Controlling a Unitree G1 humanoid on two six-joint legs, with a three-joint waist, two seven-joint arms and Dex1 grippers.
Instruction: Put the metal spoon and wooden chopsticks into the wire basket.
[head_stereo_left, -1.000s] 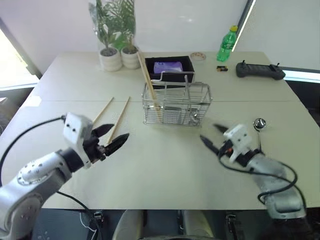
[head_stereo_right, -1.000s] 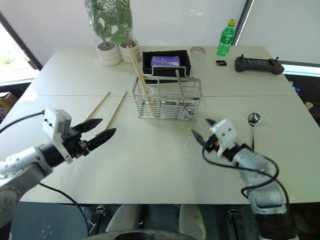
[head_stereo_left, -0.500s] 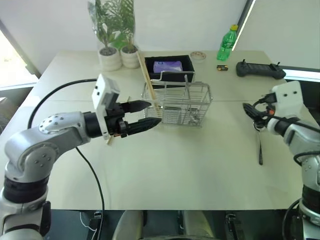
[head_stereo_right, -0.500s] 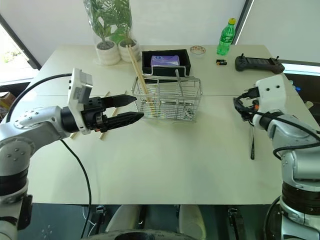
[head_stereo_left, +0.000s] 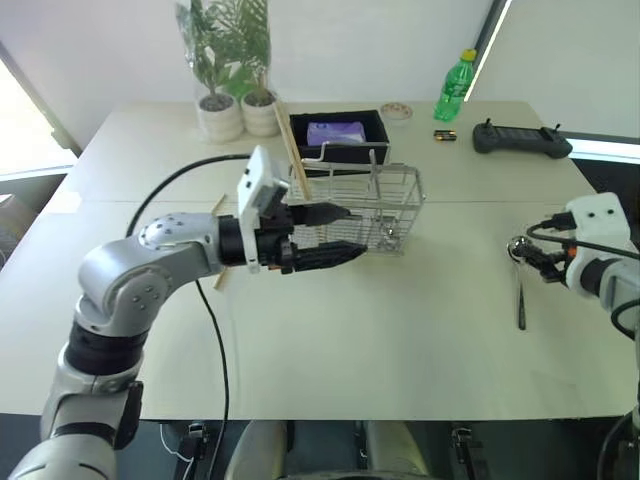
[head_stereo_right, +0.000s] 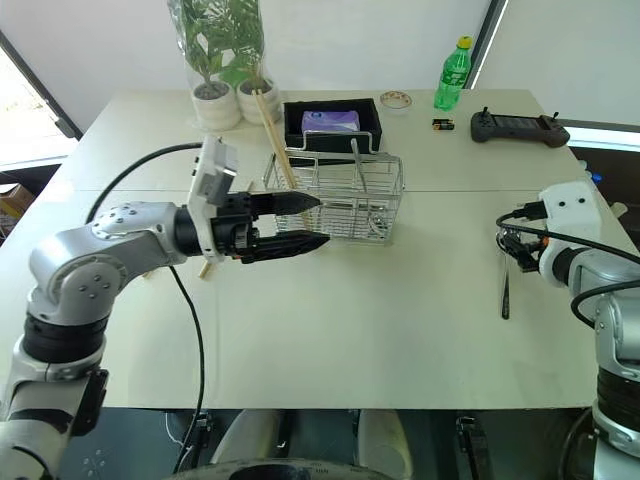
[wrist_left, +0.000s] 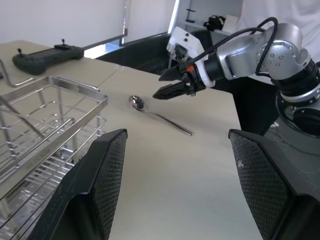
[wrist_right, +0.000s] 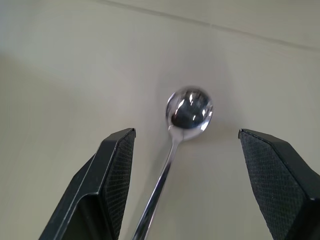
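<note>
The right end effector hangs over the right side of the counter with its fingers spread apart and nothing between them. The metal spoon lies flat on the counter directly below that gap, its round bowl between the two fingers and its thin handle running back toward the robot.

The left end effector reaches in from the left, pointing across toward the right arm, fingers likewise parted and empty, held just in front of the wire basket. The basket stands upright just beyond its fingertips. One pair of wooden chopsticks leans in the basket's left end, sticking up past the rim. A loose chopstick lies on the counter behind and under the left wrist.

Beyond the basket sit a black tray, two potted plants, a green bottle and a black controller.
</note>
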